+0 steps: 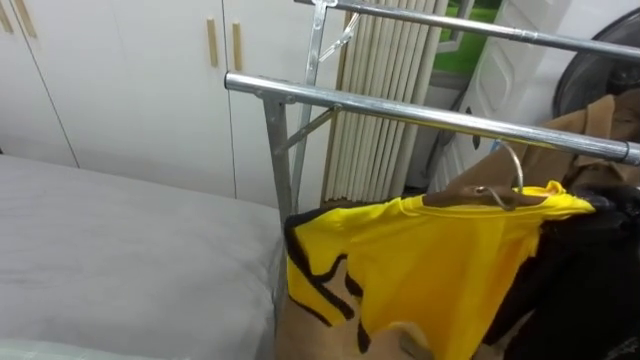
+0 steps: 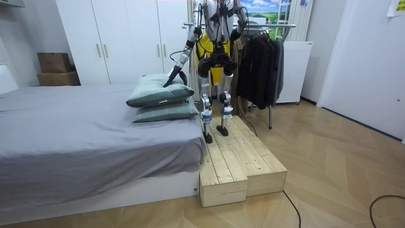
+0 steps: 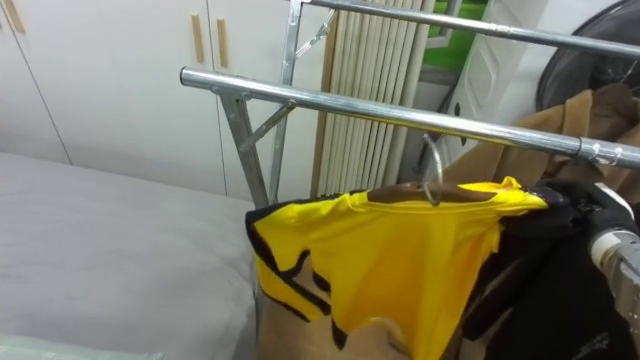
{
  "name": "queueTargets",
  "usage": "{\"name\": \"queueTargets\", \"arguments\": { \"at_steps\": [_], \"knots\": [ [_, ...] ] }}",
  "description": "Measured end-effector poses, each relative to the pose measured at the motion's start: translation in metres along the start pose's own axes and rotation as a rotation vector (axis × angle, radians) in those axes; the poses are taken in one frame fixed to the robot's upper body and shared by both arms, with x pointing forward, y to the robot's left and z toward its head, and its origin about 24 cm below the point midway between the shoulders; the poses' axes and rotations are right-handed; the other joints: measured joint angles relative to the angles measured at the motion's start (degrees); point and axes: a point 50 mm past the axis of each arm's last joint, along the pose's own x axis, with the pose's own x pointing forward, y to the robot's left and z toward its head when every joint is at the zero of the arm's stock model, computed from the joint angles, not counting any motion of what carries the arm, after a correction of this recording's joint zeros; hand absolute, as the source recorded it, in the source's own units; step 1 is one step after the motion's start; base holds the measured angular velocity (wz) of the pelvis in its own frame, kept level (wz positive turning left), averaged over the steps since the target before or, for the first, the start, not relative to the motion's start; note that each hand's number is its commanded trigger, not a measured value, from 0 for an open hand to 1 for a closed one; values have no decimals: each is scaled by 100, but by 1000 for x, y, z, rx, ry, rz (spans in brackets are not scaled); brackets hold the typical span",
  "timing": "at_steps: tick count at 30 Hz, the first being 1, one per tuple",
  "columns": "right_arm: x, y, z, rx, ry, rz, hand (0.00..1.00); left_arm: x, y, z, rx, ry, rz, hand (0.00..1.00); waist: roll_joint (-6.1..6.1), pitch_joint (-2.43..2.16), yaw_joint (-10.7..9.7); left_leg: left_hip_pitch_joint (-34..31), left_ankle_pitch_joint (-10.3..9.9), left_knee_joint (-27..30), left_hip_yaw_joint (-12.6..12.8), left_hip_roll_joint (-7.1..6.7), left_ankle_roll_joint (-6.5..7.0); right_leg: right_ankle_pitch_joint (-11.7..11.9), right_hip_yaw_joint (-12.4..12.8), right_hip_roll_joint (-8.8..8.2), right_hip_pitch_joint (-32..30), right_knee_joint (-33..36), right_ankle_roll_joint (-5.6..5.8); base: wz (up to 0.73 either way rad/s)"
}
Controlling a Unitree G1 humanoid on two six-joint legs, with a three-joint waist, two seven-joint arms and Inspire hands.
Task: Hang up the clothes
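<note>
A yellow shirt (image 3: 400,260) with black trim hangs on a wooden hanger (image 3: 420,193) with a metal hook (image 3: 432,160). The hook sits just under the front chrome rail (image 3: 400,112) of the clothes rack, not over it. My right hand (image 3: 578,203), dark, comes in from the right and grips the hanger's right end at the shirt's shoulder. In the room view my left hand (image 2: 171,79) reaches out low over the top pillow (image 2: 158,94) on the bed. I stand on a wooden platform (image 2: 243,161) facing the rack.
A second chrome rail (image 1: 480,28) runs higher and further back. Dark clothes (image 2: 259,63) and a brown garment (image 3: 590,110) hang on the rack's right part. The grey bed (image 1: 120,250) lies to my left, with white wardrobe doors (image 1: 120,80) behind it.
</note>
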Motion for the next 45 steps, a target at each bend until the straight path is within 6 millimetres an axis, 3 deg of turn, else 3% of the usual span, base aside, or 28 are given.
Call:
{"name": "queueTargets", "arguments": {
  "at_steps": [15, 34, 45],
  "knots": [
    [3, 2, 20, -12, -47, 52, 100, 0, 5, 4, 31, -18, 9, 0, -24, -4, 98, -11, 8, -2, -78, 0, 1, -9, -98, -20, 12, 3, -15, 2],
    [5, 0, 9, 92, -7, 60, 100, -1, 6, 5, 54, -14, 30, 0, -74, -1, 148, 44, 21, -1, -86, 3, -11, -38, -107, -17, 61, 29, -50, 0],
    [4, -6, -20, 162, 111, 49, 100, -2, 4, 7, 57, -26, 55, 0, -34, -23, 178, 116, 21, -25, -174, 5, -11, -31, -203, -23, 216, -92, -52, 6]
  ]
}}
